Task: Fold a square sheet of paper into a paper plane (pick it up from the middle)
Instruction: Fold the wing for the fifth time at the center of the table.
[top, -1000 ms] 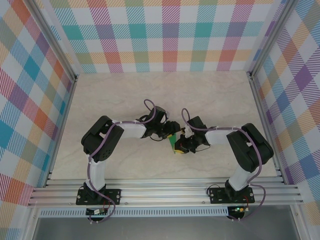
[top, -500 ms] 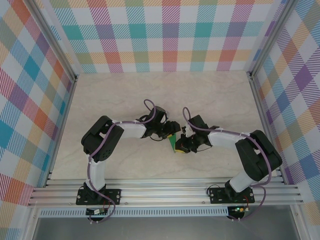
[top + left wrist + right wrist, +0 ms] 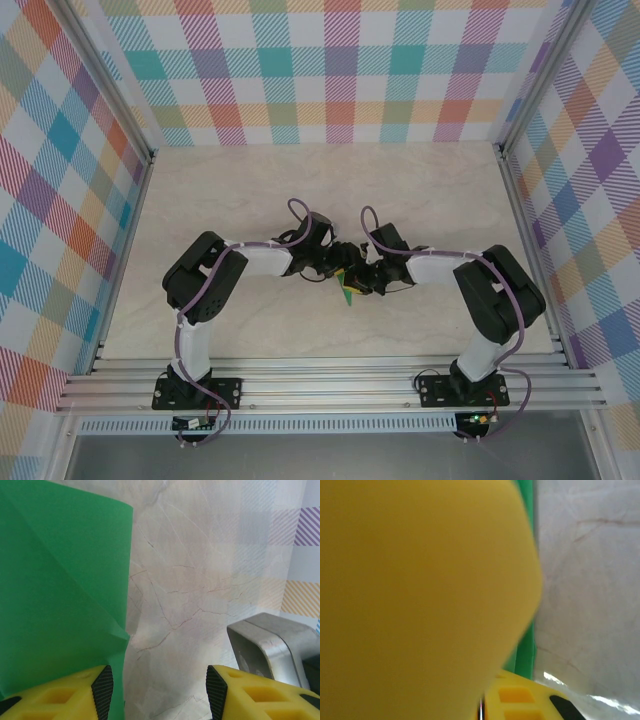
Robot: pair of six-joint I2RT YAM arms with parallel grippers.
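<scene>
Near surface (image 3: 250, 190) centre was the folded green paper (image 3: 60, 605). Right hand (image 3: 364, 281) was pressed together, seemingly pinching its edge; left hand (image 3: 159, 677) was spread, paper beside one finger. Creasing seemed the step: firm pinch, even press, no tugging advised. Surface was pale, marbled; plaid walls (image 3: 340, 70) enclosed it.

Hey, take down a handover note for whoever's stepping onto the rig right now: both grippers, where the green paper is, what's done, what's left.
Left gripper: open. The green paper lies against one finger, unclamped.
Right gripper: shut, apparently pinching the paper's edge.
Paper: between the two grippers, over the middle of the table, and it looks raised in front of the left wrist camera.
Done: paper in hand, with at least one diagonal crease showing.
Left: the remaining folds. There is no pointed plane shape yet.
</scene>
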